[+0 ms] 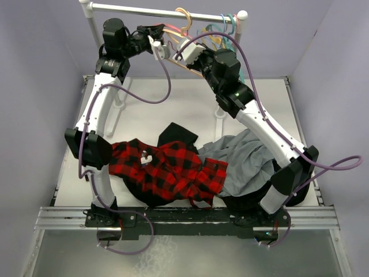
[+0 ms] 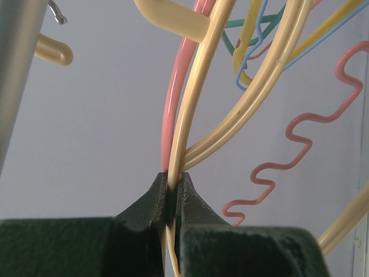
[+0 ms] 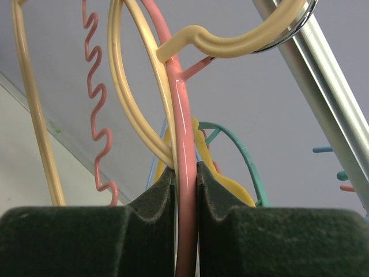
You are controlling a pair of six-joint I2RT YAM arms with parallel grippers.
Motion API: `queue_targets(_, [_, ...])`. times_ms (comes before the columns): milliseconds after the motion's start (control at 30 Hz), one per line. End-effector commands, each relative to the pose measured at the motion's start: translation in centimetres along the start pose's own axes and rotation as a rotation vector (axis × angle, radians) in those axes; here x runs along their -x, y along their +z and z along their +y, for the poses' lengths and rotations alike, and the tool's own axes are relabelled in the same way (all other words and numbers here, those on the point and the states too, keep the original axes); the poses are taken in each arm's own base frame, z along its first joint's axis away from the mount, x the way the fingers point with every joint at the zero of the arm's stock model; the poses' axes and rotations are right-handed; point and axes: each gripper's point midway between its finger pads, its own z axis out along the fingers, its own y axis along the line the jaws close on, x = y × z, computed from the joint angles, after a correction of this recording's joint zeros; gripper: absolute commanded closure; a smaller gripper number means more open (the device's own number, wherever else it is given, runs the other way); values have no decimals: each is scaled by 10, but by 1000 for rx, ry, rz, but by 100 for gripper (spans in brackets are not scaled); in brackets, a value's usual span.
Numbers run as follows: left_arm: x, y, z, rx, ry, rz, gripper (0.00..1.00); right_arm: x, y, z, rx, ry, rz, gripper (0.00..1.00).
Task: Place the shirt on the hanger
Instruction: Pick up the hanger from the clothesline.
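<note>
At the back rail (image 1: 167, 8), above the desk (image 1: 190, 107), item one: hanger (image 2: 182, 133).
- Description: pale beige, thin triangular frame, hung by its hook among pink, teal, yellow and blue neighbours.
- Hold: left hand (image 2: 172, 186) is pressed together, its pads pinching one beige arm, with a pink rod just beside. Right hand (image 3: 185, 173) is pinching the pink hanger (image 3: 185, 115), not the beige one, whose loop passes just beside one finger.
- Handling (judged): light and stiff with some spring. It looks smooth and likely to slip in a pinch, and is apt to swing or snag its neighbours when it leaves the rail.
- Where to grip: a straight stretch of the frame, where the left hand has it.

On the desk, between the arm bases, item two: shirt (image 1: 167, 170).
- Description: red-and-black plaid flannel, crumpled, lying against a grey garment (image 1: 242, 161) and a black garment (image 1: 179, 134). Neither hand touches it.
- Handling (judged): soft, limp and light, with a nap that should grip well. It will sag and fold wherever it is unsupported.
- Where to grip: collar or shoulder seam. The collar's place cannot be told from this heap.
</note>
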Motion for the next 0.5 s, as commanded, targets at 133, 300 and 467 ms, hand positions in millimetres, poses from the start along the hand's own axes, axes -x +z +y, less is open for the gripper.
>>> queue_targets(133, [30,-5,23,29,21,-40,100,38,-13,-9,9,34,-125,72])
queue_targets(300, [33,-8,24,28,29,-37,100,49,-20,-21,-10,75,-160,32])
queue_targets(467, [34,-12,24,26,34,-30,100,70,-35,-40,-29,144,-232,9])
